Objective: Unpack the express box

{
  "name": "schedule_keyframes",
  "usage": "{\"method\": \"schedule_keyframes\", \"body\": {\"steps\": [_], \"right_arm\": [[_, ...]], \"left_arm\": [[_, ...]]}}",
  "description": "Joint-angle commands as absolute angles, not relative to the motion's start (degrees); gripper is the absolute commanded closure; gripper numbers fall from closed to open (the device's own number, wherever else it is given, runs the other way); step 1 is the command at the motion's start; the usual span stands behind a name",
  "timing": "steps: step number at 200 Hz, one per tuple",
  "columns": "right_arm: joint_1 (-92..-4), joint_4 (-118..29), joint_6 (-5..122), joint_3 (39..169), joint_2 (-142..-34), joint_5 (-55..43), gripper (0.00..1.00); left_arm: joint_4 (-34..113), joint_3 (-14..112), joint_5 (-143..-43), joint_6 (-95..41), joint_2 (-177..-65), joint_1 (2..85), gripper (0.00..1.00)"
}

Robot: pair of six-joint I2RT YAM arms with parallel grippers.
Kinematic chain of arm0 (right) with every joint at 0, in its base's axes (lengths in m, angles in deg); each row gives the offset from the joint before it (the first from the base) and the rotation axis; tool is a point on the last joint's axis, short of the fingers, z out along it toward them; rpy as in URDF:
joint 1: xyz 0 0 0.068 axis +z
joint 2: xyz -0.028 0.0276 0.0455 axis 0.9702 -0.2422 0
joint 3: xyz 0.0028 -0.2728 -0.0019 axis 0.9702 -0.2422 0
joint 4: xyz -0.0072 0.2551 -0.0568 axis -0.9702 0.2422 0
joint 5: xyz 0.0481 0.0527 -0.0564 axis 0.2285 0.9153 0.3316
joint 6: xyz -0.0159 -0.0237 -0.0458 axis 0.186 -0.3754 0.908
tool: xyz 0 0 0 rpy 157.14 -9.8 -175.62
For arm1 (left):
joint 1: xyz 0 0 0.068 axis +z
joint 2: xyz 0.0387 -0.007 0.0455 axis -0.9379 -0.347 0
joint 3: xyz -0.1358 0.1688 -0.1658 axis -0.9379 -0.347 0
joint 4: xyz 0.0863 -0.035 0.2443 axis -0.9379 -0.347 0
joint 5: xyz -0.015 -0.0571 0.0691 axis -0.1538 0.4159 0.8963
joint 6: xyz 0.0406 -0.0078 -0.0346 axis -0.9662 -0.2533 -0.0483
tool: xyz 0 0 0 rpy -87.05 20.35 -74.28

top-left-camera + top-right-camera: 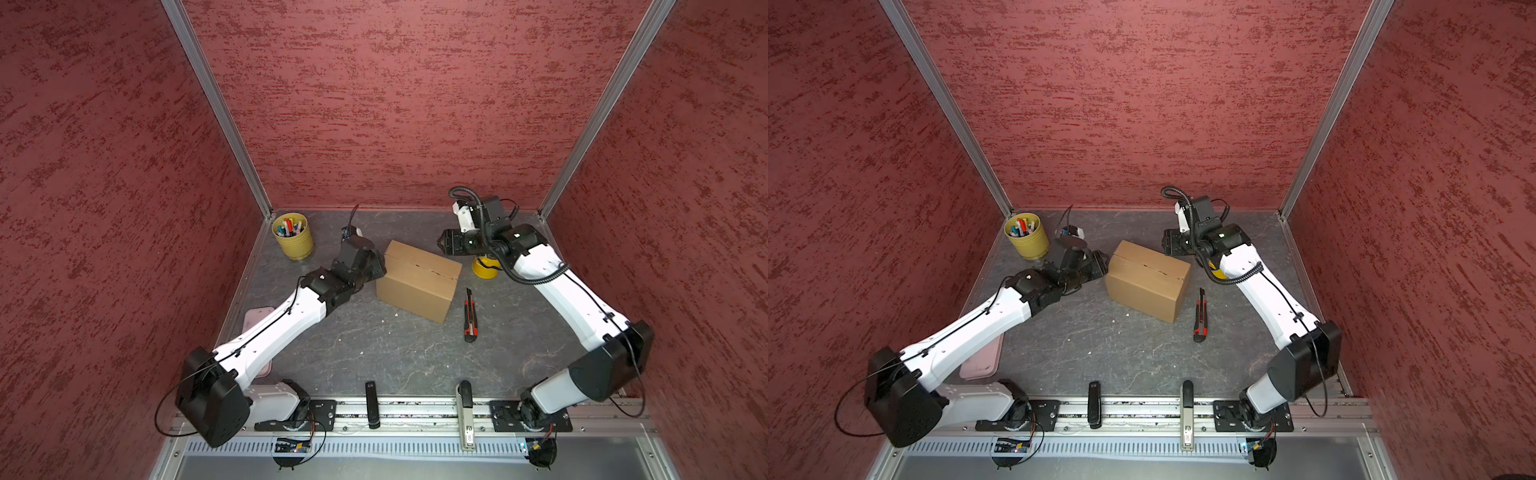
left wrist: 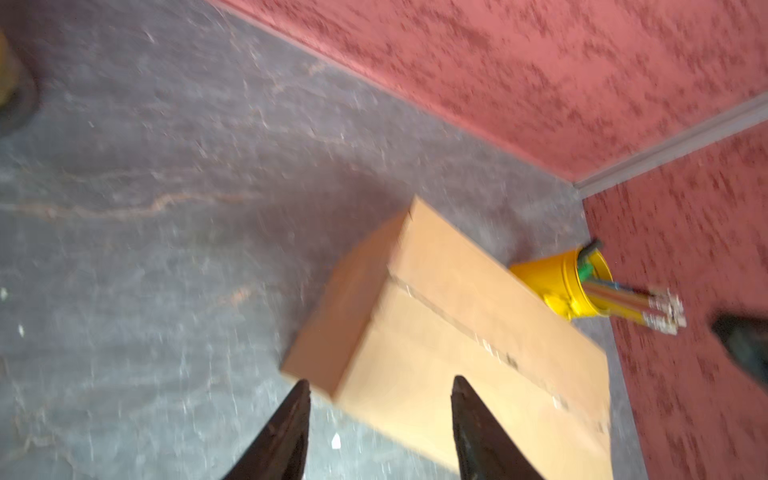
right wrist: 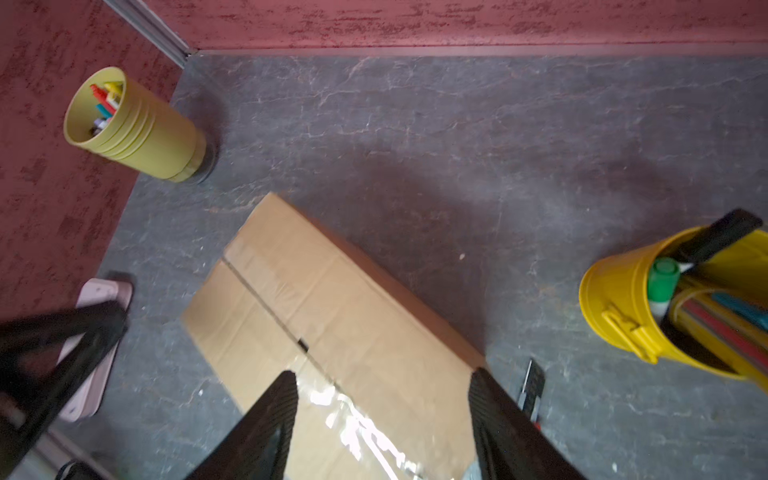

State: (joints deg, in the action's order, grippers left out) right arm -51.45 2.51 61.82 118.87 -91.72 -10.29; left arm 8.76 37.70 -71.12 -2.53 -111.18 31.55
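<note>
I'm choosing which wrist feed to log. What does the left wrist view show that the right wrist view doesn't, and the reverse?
Only the left wrist view: the express box's short end wall and pencil ends poking out of the bright yellow cup. Only the right wrist view: the pink tray, the utility knife, glossy tape on the centre seam, markers in the olive cup. Both: the box top with that seam, that yellow cup, the grey tabletop.

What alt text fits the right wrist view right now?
The right gripper, jaws open, frames the closed express box, shiny clear tape lying on its centre seam. A bright yellow pen cup and an olive marker cup stand apart from it on the grey table.
</note>
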Motion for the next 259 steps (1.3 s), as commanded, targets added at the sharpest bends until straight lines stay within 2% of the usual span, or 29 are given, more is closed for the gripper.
{"method": "schedule_keyframes", "body": {"steps": [1, 32, 74, 123, 178, 241, 259], "right_arm": [[-53.23, 1.67, 66.13, 121.85, -96.28, -10.33, 0.32], [-55.64, -0.85, 67.08, 123.36, -101.95, -6.95, 0.33], [-56.21, 0.17, 68.35, 124.75, -106.83, -5.75, 0.34], [-56.13, -1.23, 66.42, 120.53, -105.54, -3.49, 0.36], [-54.81, -0.71, 64.03, 116.04, -103.13, -3.62, 0.38], [-50.08, -2.82, 58.21, 110.08, -98.02, -4.26, 0.38], [-49.00, -3.73, 55.83, 107.86, -96.25, -8.36, 0.38]], "left_arm": [[1.50, 35.54, -64.30, 2.69, -108.70, 25.99, 0.45], [-1.76, 33.80, -61.17, 7.26, -108.77, 19.28, 0.45], [4.35, 30.57, -62.63, 8.57, -112.31, 18.10, 0.45], [14.26, 30.90, -71.04, 4.92, -119.64, 23.75, 0.45], [19.91, 32.98, -74.72, 2.11, -125.41, 29.27, 0.45], [22.44, 31.42, -76.73, 1.21, -124.43, 33.69, 0.45], [22.34, 30.32, -77.32, 1.05, -122.82, 34.19, 0.45]]}}
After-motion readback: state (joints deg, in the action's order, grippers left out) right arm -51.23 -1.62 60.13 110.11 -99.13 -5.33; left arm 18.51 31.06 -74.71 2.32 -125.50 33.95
